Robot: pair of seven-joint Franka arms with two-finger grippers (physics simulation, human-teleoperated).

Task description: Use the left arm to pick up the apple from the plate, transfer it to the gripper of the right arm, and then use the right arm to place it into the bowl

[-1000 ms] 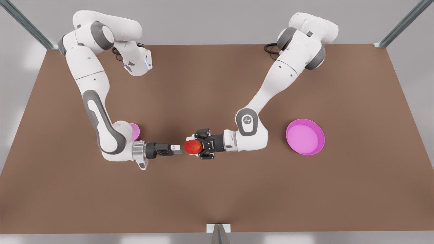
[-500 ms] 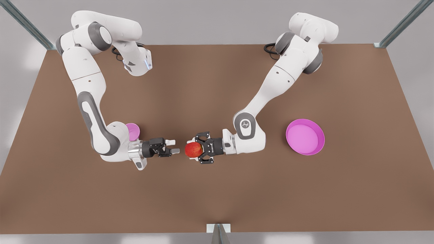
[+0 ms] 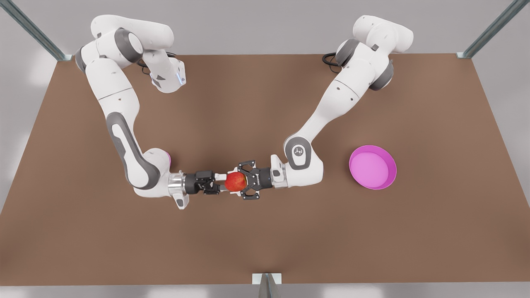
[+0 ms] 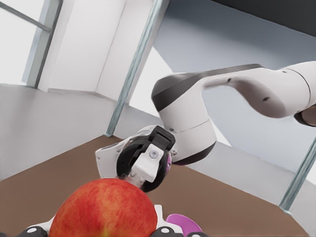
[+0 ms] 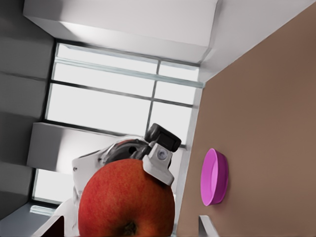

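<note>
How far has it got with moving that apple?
Done: the apple is off the plate, held by the left gripper. In hand: the handover, with the open right gripper closing in on it. Left: right grips, left lets go, then the apple goes into the bowl.

The bowl (image 3: 168, 157) is nearly all hidden behind the right arm, with a pink sliver at its 3 o'clock side. Both wrist views crop the apple (image 4: 103, 210). Whether the right tool (image 3: 220, 182) touches it is unclear.
</note>
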